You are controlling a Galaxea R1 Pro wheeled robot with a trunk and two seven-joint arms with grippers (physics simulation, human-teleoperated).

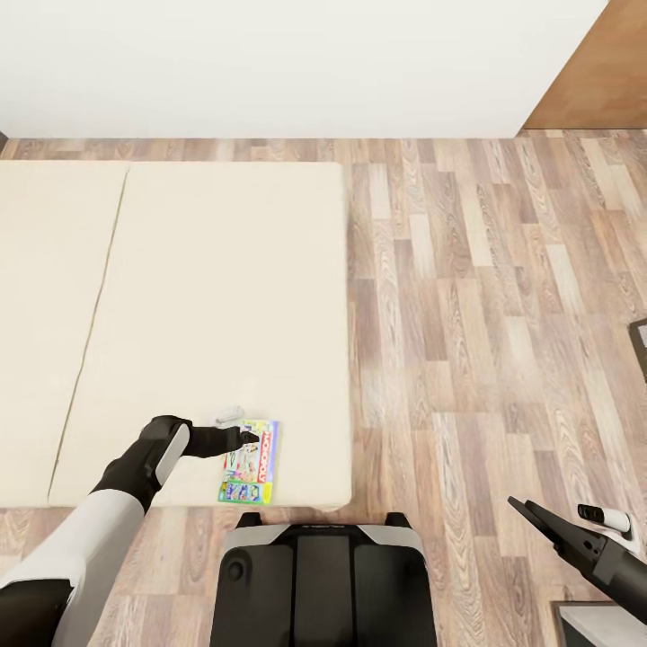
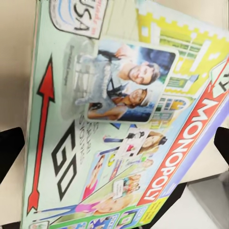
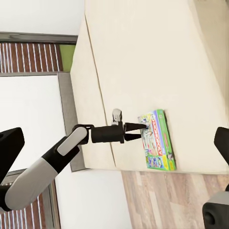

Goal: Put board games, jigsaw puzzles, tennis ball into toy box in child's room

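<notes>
A MONOPOLY board game (image 1: 250,463) lies flat on the bed (image 1: 225,270), close to its near right corner. My left gripper (image 1: 247,438) hovers open over the box's left long edge. In the left wrist view the box (image 2: 119,119) lies under the gripper, with one dark fingertip (image 2: 9,148) at each side of it. The right wrist view shows the left gripper (image 3: 136,131) forked open at the edge of the box (image 3: 157,140). My right gripper (image 1: 532,514) is open and holds nothing, low over the floor at the right.
Wood-plank floor (image 1: 485,296) stretches to the right of the bed. A white wall (image 1: 270,63) runs behind it, with a brown door (image 1: 598,72) at the far right. My base (image 1: 323,584) stands at the bed's foot. A dark object (image 1: 640,346) touches the right edge.
</notes>
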